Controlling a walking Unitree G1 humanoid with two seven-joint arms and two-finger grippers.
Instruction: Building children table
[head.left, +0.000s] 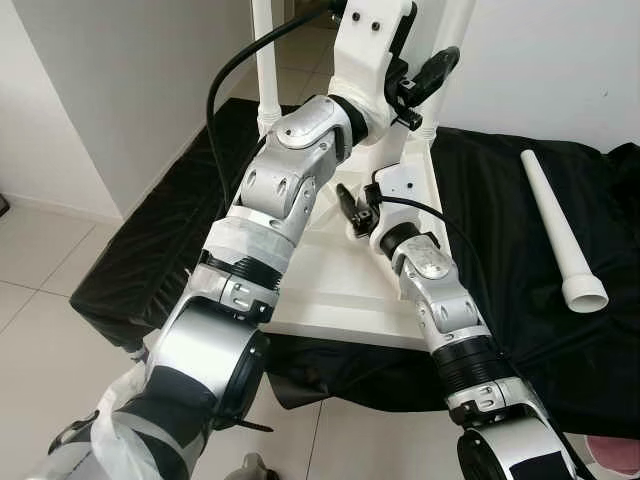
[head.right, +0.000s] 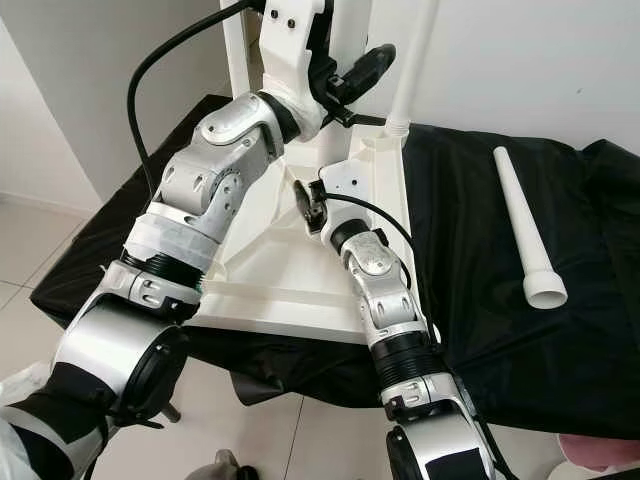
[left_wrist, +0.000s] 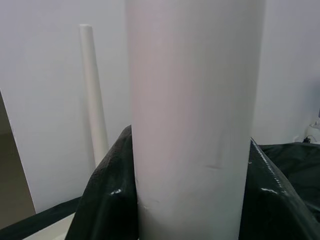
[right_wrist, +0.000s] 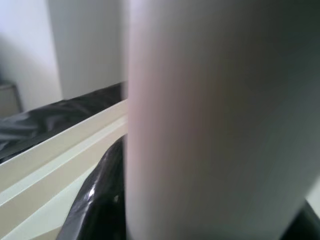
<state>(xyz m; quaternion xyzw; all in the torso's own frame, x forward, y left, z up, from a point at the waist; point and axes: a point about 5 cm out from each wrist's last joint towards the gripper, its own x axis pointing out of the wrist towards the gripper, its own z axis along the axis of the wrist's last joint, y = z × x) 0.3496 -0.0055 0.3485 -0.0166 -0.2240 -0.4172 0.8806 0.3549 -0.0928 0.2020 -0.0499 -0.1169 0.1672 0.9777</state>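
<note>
White children's table top (head.right: 290, 270), a flat square panel with a raised frame, lies upside down on a black cloth (head.right: 480, 300) that covers a low surface beside the pale tiled floor (head.left: 40, 330). Three white round legs stand upright on the panel: one at the far left corner (head.left: 265, 60), one at the far right corner (head.right: 410, 70), and one thick white leg (head.right: 350, 30) between the two arms. The left gripper (head.right: 355, 70) is raised high at this thick leg, and in the left wrist view the white tube (left_wrist: 195, 125) stands between the black fingers (left_wrist: 107, 200), which are on both sides of it and seem clamped on it. The right gripper (head.left: 352, 210) is lower, near the base of the same leg, just above the panel; in the right wrist view the blurred white tube (right_wrist: 220, 125) is very close with a black finger (right_wrist: 97, 200) beside it, but I cannot tell if these fingers are closed on it. A fourth white tapered leg (head.left: 560, 230) lies loose on the black cloth, well apart to the right of the panel, its wide open end toward the robot.
</note>
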